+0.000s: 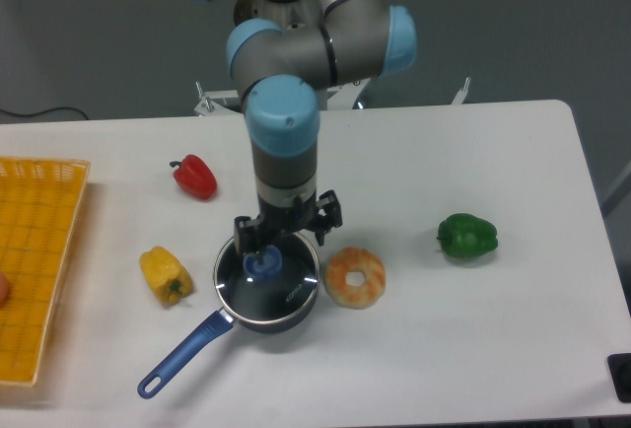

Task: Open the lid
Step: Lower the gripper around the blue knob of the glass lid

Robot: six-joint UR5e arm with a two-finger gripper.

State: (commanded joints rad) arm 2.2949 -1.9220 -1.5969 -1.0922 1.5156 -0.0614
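Fixed camera, looking down on the white worktop (pixel 473 152). A dark blue saucepan (pixel 266 285) stands near the front, left of centre, its long handle (pixel 182 357) running toward the near left. The lid (pixel 281 275), clear glass with a thin metal rim, sits flat on the saucepan, closed; its blue knob (pixel 262 262) shows at the middle.

The arm descends from the far side, and its gripper (pixel 283 234) hangs directly over the lid, just above the knob. The dark fingers (pixel 244 233) are spread to either side with a gap between them and hold nothing; whether they touch the lid cannot be told.

Just right of the saucepan, close to its wall, lies a glazed ring doughnut (pixel 355 276). A green pepper (pixel 467 236) lies further right, well apart from the doughnut. A yellow pepper (pixel 165 274) lies just left of the saucepan, and a red pepper (pixel 195 176) lies beyond it, toward the far left. A yellow mesh basket (pixel 35 241) occupies the left edge of the worktop.
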